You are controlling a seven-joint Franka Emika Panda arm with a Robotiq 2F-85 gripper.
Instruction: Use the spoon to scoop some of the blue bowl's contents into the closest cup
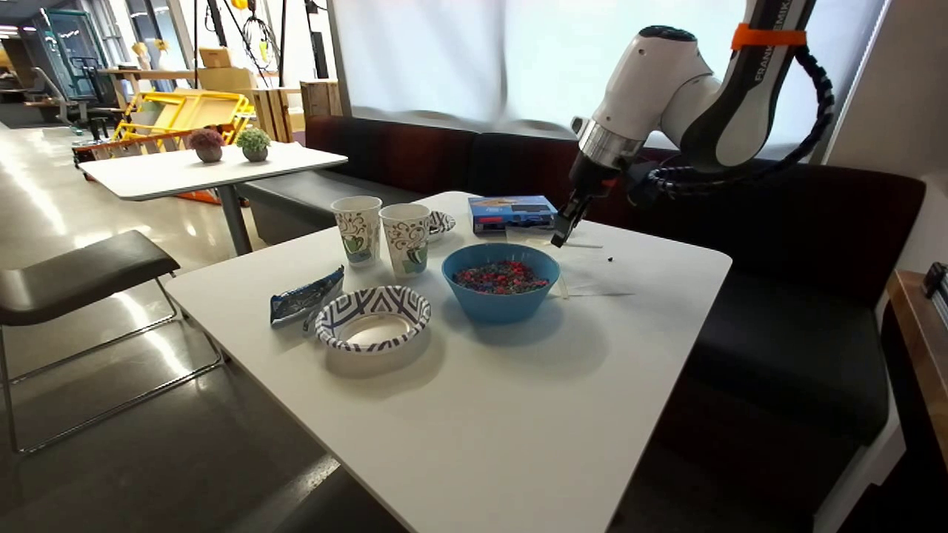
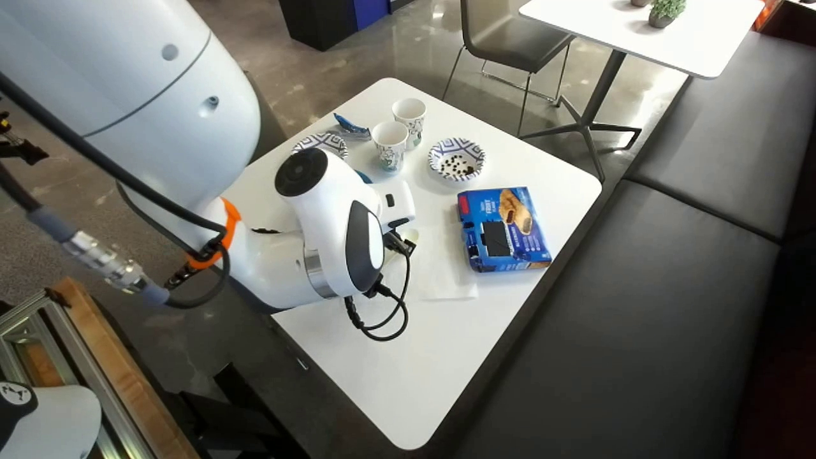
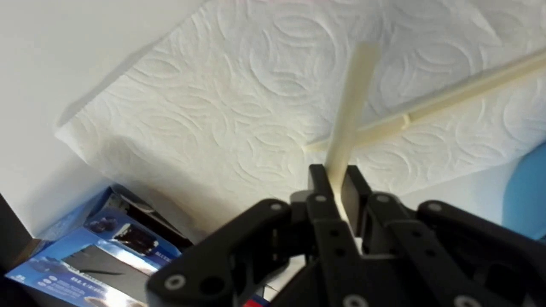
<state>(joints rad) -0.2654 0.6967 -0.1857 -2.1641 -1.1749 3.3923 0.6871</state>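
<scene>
The spoon (image 3: 354,94) is a slim pale utensil between my gripper's fingers (image 3: 335,170) in the wrist view, and the fingers are shut on it. In an exterior view, the gripper (image 1: 561,235) points down just behind the blue bowl (image 1: 500,307), beyond its rim. The reddish, mixed-colour contents (image 1: 503,277) fill part of the bowl. The bowl's edge also shows at the right of the wrist view (image 3: 527,196); the arm mostly hides it in an exterior view. The patterned paper cup (image 1: 406,240) nearest the bowl stands upright beside it; it also shows in an exterior view (image 2: 390,146).
A second cup (image 1: 358,231) stands behind. A patterned bowl (image 1: 372,320) and a blue packet (image 1: 306,298) are nearby. Another patterned bowl (image 2: 456,159) holds dark pieces. A blue box (image 2: 503,229) lies near the bench. Another pale utensil (image 3: 452,104) lies on a paper towel (image 3: 239,94).
</scene>
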